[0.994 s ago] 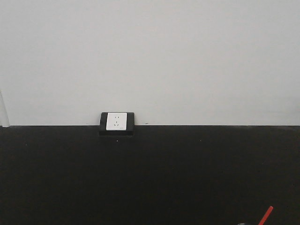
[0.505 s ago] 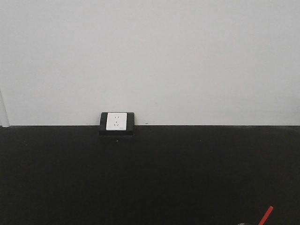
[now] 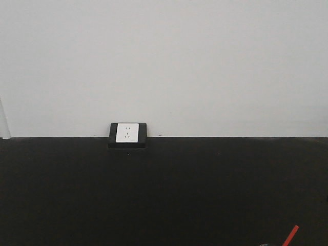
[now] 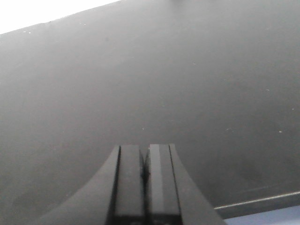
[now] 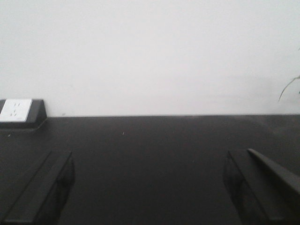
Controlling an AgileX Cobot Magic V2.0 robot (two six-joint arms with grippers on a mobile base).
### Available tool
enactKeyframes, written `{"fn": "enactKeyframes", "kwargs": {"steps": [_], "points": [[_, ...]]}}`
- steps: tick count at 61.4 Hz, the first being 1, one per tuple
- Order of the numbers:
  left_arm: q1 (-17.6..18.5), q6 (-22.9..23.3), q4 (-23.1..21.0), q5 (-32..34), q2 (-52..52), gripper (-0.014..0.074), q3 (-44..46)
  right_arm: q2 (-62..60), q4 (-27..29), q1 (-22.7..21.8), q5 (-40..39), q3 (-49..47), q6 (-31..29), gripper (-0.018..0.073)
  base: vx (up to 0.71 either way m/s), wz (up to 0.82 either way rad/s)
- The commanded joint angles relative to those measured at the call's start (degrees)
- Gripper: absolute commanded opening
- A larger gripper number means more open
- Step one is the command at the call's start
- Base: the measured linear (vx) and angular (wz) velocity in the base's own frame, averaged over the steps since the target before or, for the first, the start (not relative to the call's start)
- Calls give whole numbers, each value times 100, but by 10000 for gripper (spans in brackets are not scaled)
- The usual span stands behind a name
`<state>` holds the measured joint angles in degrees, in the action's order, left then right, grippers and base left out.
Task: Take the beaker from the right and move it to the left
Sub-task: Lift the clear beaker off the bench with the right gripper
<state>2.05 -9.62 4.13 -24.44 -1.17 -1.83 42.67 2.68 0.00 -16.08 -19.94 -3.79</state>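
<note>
Right pincer (image 5: 148, 164) gapes (left pincer (image 4: 145, 161) pressed together) over the black table (image 5: 154, 133).

Even, diffuse light is washing the wall (image 3: 164, 61) pale grey, while the black surface (image 3: 164, 195) is swallowing detail. In the left wrist view it is glaring a hazy grey. The right wrist picture is looking soft, its fingers (image 5: 42, 192) blurring.
</note>
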Motion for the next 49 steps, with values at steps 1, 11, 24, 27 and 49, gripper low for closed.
{"fn": "enactKeyframes", "kwargs": {"steps": [1,11,24,27,49], "points": [[36,6,1,439,-36,-6,-106,138,-207,-28,-1475,450,92,669,0,0],[36,6,1,439,-36,-6,-106,680,-753,-22,-3218,1909,1024,608,0,0],[36,6,1,439,-36,-6,-106,1700,-1690,-22,-4053,2189,1555,528,0,0],[36,6,1,439,-36,-6,-106,1957,-1931,-22,-4305,2196,1475,519,0,0],[36,6,1,439,-36,-6,-106,4508,-1909,-22,-6099,2202,975,516,0,0]]}}
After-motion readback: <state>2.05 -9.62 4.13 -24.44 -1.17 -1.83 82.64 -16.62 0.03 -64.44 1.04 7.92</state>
